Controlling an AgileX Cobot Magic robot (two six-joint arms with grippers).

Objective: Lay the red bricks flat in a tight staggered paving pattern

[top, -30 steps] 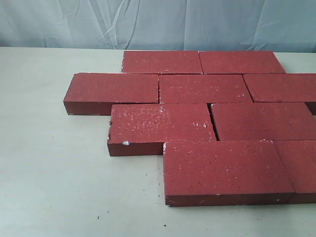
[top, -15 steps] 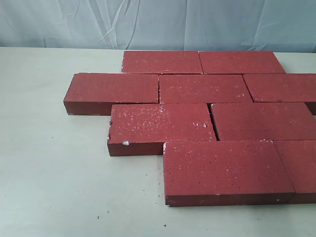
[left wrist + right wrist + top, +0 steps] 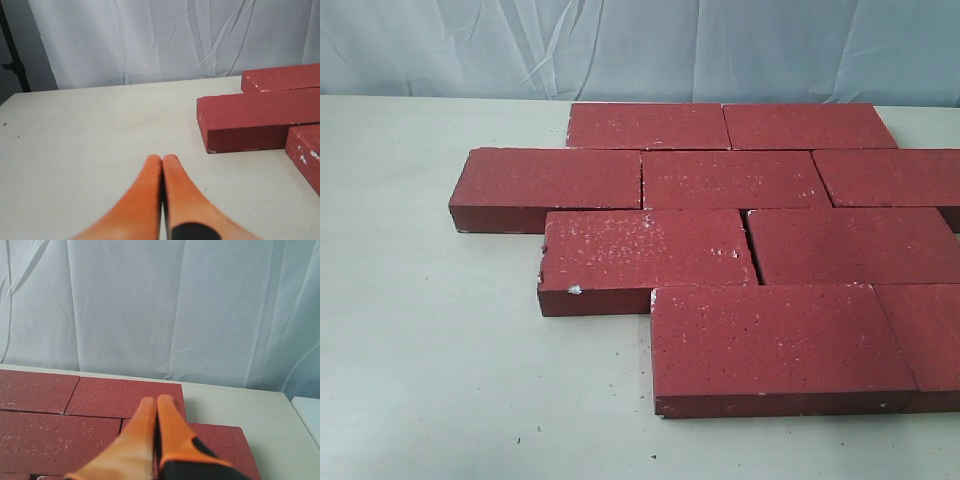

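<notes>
Several dark-red bricks point(image 3: 735, 180) lie flat on the pale table point(image 3: 430, 350) in four staggered rows, their sides touching; a thin gap shows between the two bricks of the third row point(image 3: 752, 248). No arm appears in the exterior view. In the left wrist view my left gripper point(image 3: 162, 159) is shut and empty above bare table, left of a brick end point(image 3: 252, 120). In the right wrist view my right gripper point(image 3: 156, 400) is shut and empty, hovering over the bricks point(image 3: 127, 397) at the far right side of the paving.
A pale blue cloth backdrop point(image 3: 640, 45) hangs behind the table. Small dark specks dot the table near the front point(image 3: 535, 432). A dark stand point(image 3: 12, 55) stands beyond the table's left end.
</notes>
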